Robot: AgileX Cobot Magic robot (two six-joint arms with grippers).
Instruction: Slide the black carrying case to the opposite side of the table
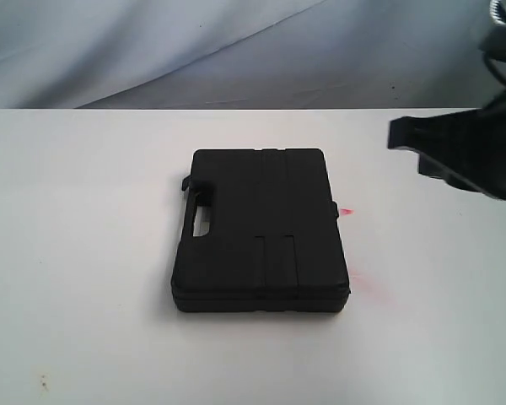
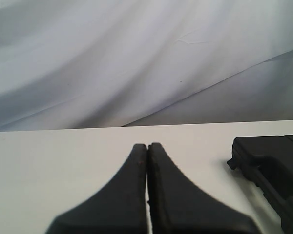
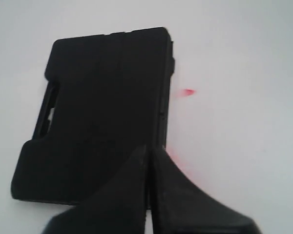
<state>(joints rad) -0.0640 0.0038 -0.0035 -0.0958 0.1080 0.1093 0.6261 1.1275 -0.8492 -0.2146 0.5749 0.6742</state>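
Note:
The black case lies flat in the middle of the white table, its slot handle facing the exterior view's left. In the right wrist view the case fills the left half, and my right gripper is shut with nothing in it, its tips over the case's edge. That gripper hangs in the air at the exterior view's right, apart from the case. My left gripper is shut and holds nothing, above bare table; a corner of the case shows at that view's edge.
Small red marks sit on the table by the case's right side. A pale cloth backdrop hangs behind the table's far edge. Bare white tabletop surrounds the case on all sides.

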